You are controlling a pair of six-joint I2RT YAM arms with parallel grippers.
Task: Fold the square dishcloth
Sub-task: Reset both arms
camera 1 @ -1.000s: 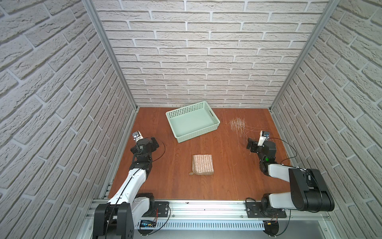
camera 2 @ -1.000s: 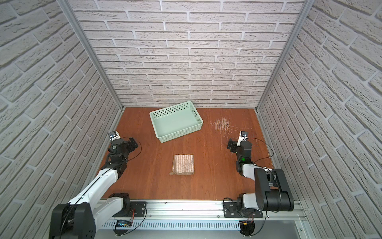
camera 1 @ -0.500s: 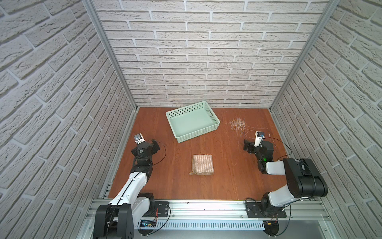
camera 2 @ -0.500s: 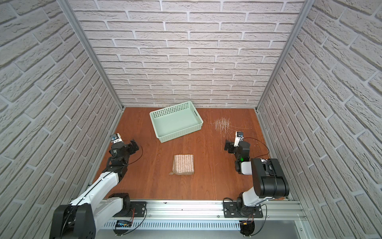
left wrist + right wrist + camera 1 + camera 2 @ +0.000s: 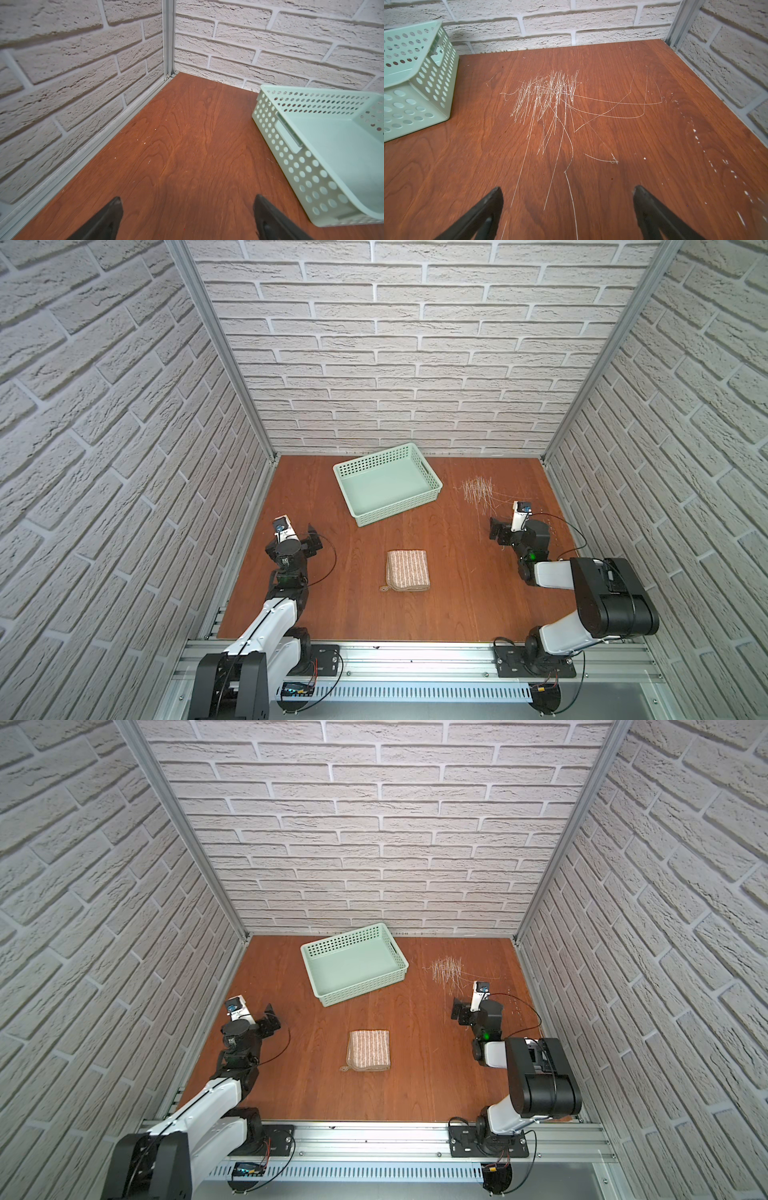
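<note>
Wooden surface [image 5: 457, 593] is carrying a folded tan-and-cream striped terry dishcloth [image 5: 407, 576]; left gripper [image 5: 188, 202] and right gripper [image 5: 568, 192] are gaping empty.

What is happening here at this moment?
Nothing is being handled right now. The dishcloth lies in the middle of the table, looking already folded, and nothing touches it. The left gripper and the right gripper are open and empty, one at each side of it. The green basket at the back is empty.

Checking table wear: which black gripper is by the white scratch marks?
The right gripper: the white scratches on the brown wooden table lie ahead of its open jaws. The left gripper is at the table's opposite side.
</note>
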